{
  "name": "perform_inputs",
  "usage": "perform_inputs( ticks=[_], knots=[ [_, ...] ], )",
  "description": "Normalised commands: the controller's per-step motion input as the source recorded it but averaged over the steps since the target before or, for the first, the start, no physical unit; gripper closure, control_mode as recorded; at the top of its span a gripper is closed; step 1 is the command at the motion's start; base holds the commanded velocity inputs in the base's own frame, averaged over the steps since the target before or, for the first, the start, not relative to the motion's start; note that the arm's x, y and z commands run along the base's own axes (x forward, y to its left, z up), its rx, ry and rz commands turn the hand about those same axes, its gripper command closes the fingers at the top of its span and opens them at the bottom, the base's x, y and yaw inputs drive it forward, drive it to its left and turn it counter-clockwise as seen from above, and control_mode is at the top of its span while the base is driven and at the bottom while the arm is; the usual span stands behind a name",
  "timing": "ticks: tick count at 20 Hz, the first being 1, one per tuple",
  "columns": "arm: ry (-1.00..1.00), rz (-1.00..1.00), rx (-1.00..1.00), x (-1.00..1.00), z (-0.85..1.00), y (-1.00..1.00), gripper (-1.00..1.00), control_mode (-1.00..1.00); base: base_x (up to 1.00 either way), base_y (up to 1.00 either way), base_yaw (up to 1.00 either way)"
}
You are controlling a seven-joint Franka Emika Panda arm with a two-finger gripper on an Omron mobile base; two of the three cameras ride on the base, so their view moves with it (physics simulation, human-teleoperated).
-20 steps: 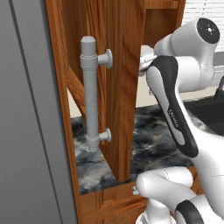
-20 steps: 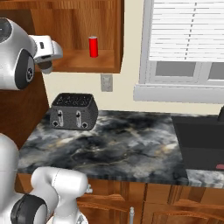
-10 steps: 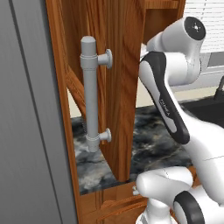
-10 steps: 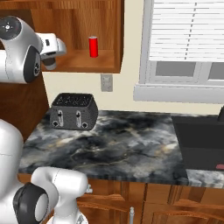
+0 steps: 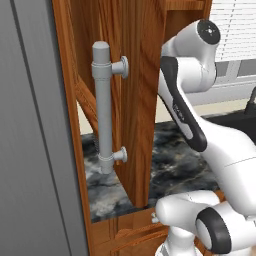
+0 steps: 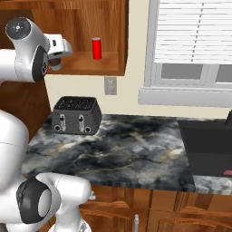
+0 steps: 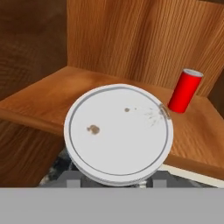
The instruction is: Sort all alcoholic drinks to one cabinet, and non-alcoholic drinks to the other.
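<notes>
- Gripper [image 6: 65, 46] raised a little and carried toward the open cabinet [image 6: 86, 18] since a second ago (elbow also swung higher in the left base view).
- Jaws closed around the cup [image 7: 118, 133], judged so because its pale lid hangs just before the shelf [image 7: 52, 96] edge with dark counter seen under it; fingers themselves hidden under the lid.
- Can [image 6: 96, 48] upright on the same shelf, near the back wall, not moved in the last second; well apart from the cup.
- Meaning for the task: second non-alcoholic drink almost joined with the first one, so this cabinet probably chosen for soft drinks.
- Still to do: push forward over the shelf edge, set down beside the can without knocking it, then release.
- Door handle [image 5: 103, 107] on the far side of the open door from the arm (no risk of brushing).
</notes>
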Motion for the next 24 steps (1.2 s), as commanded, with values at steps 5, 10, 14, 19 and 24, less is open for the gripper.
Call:
perform_inputs(
  ticks=[5, 10, 14, 19, 24],
  knots=[
    [0.00, 0.00, 0.00, 0.34, -0.12, 0.05, 1.00, -1.00, 0.00, 0.00, 0.00],
    [0.00, 0.00, 0.00, 0.34, -0.07, 0.05, 1.00, -1.00, 0.00, 0.00, 0.00],
    [0.00, 0.00, 0.00, 0.33, -0.07, 0.05, 1.00, -1.00, 0.00, 0.00, 0.00],
    [0.01, 0.00, 0.00, 0.32, -0.04, 0.05, 1.00, -1.00, 0.00, 0.00, 0.00],
    [0.02, 0.00, 0.01, 0.34, -0.02, 0.05, 1.00, -1.00, 0.00, 0.00, 0.00]
  ],
)
